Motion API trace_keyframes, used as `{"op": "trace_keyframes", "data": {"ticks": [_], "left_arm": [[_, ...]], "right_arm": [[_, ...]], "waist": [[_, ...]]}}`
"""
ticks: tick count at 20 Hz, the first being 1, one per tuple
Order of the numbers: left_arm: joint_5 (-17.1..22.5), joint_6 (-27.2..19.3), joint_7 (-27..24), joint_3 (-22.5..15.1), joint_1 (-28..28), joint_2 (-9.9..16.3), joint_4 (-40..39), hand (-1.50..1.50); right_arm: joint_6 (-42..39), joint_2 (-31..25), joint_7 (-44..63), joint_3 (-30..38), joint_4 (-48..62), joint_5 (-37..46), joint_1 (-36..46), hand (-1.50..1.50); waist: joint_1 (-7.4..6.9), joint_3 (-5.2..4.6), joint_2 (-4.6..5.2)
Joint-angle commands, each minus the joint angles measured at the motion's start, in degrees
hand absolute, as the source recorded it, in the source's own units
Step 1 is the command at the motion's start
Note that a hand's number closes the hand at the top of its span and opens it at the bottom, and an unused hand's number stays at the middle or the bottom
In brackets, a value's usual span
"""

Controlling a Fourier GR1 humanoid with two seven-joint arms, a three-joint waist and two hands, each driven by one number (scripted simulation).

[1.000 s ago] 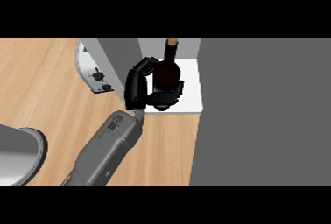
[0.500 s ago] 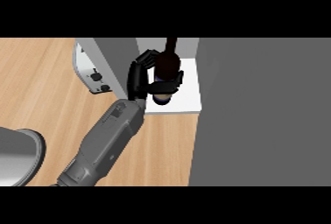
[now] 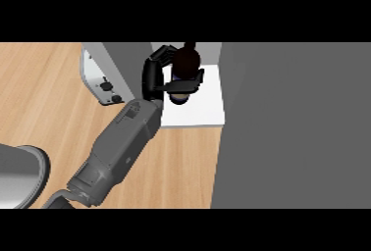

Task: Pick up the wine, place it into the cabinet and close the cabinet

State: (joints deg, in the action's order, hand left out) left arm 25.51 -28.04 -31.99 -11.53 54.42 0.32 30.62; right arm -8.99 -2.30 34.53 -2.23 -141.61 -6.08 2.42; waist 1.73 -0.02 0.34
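The dark wine bottle (image 3: 187,60) stands upright over the white cabinet floor (image 3: 201,112) at the top middle of the head view. My left hand (image 3: 150,78) is shut on it from the left side. The fingers curl round the far side and the thumb crosses the near side. The hand hides much of the bottle's body; the neck and a bit of the base show. The grey forearm (image 3: 119,147) slants in from the lower left. No right hand shows.
The cabinet's grey side wall stands just left of the hand, with a white object with two black fittings beyond it. A large dark grey slab (image 3: 297,127) fills the right side. A round grey vessel (image 3: 18,171) sits at the lower left on the wooden counter (image 3: 43,98).
The left hand has carried the bottle farther away, deeper over the white cabinet floor, and the forearm has stretched out after it.
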Motion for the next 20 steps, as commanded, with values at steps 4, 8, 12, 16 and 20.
{"op": "trace_keyframes", "data": {"ticks": [4,8,12,16,20], "left_arm": [[0.35,-1.22,-9.59,3.21,3.03,-0.31,-8.32,1.5],[2.47,-1.16,-8.49,3.44,6.81,-0.32,-11.53,1.5],[4.11,-0.88,-6.98,6.21,9.95,-0.31,-14.68,1.5],[6.55,3.02,-6.99,9.27,7.48,-0.3,-14.5,1.5],[7.37,5.97,-10.76,11.79,8.04,-0.32,-18.26,1.5]], "right_arm": [[1.18,-0.02,2.9,1.93,-1.86,-4.54,3.01,-1.5],[0.37,0.57,2.36,0.65,-3.81,-4.72,1.11,-1.5],[-0.97,-0.14,1.26,1.05,-1.67,-5.33,1.91,-1.5],[0.17,1.93,0.91,-1.41,-3.44,-2.76,-1.2,-1.5],[-0.46,1.41,1.04,-1.02,-2.67,-4.13,0.12,-1.5]], "waist": [[0.62,-0.02,0.38],[1.34,-0.02,0.38],[1.76,-0.01,0.58],[0.78,-0.01,0.13],[1.98,-0.02,0.78]]}}
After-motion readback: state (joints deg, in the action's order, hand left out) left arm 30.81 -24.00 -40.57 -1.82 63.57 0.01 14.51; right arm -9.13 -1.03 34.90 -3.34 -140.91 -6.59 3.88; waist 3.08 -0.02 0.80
